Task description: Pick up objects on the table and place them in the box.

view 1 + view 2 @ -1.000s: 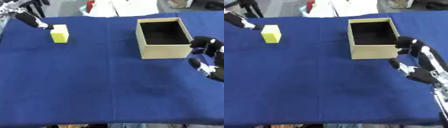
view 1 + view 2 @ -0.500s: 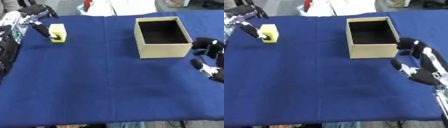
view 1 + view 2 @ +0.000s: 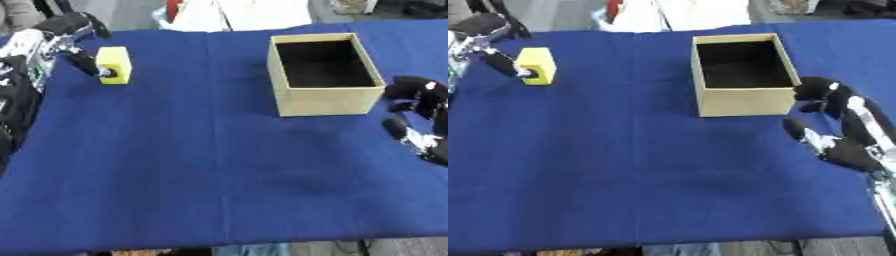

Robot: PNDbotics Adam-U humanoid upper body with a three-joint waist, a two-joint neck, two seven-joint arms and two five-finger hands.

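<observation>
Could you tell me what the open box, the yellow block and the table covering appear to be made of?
The box looks like matte tan cardboard: thin flat walls, dull surface. The yellow block may be foam or plastic; its even colour and soft edges leave it open. The table covering looks like blue cloth, with a faint fold line.

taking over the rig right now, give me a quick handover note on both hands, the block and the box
Left hand: at the yellow block near the table's far left, a fingertip touching the block's near left side, other fingers arched over it; not closed on it, block not lifted.
Right hand: idle by the near right corner of the box, fingers relaxed, holding nothing.
Box: open-topped, upright on the blue cloth, looks empty.
Done: nothing boxed yet.
Left: grasp the block, carry it right to the box, drop it in.
</observation>
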